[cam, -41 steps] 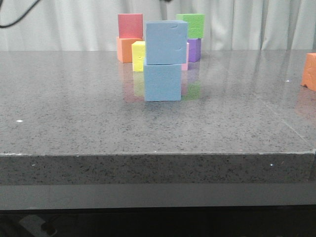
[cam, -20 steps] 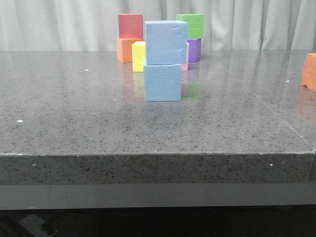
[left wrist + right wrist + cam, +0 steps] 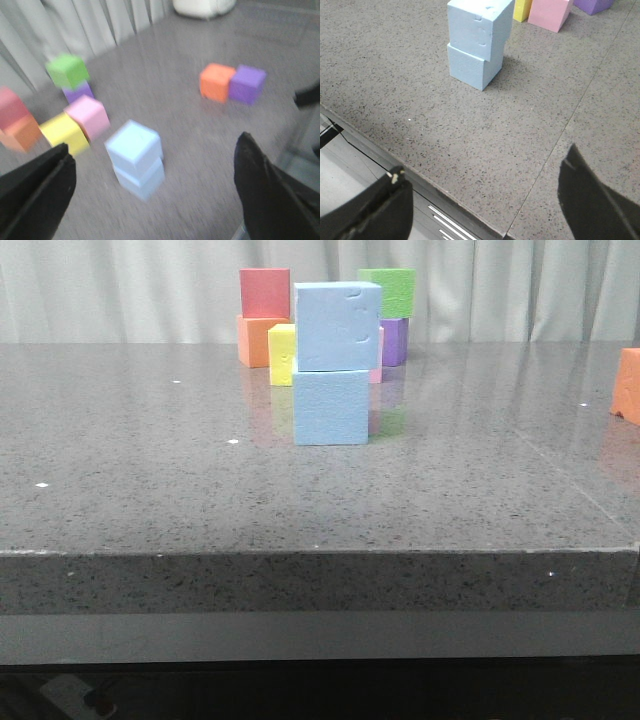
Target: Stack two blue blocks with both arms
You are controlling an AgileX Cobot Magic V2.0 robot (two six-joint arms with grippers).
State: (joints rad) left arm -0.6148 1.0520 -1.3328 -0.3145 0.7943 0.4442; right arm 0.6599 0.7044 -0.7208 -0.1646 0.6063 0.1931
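Note:
The two blue blocks stand stacked near the table's middle: the upper blue block (image 3: 338,326), with small dents, rests on the lower blue block (image 3: 330,407). No gripper shows in the front view. In the blurred left wrist view the stack (image 3: 135,150) stands apart from my left gripper (image 3: 154,142), whose jaws are wide open and empty. In the right wrist view the stack (image 3: 477,30) stands far beyond my right gripper (image 3: 484,161), which is open and empty over the table's front edge.
Behind the stack are a red cube (image 3: 264,292) on an orange one (image 3: 254,341), a yellow cube (image 3: 281,354), a pink cube (image 3: 549,12), and a green cube (image 3: 390,290) on a purple one (image 3: 394,340). Another orange cube (image 3: 628,385) sits far right beside a purple cube (image 3: 247,84).
A dark cable at the top left of the front view has gone out of sight. The blue stack has stayed in place.

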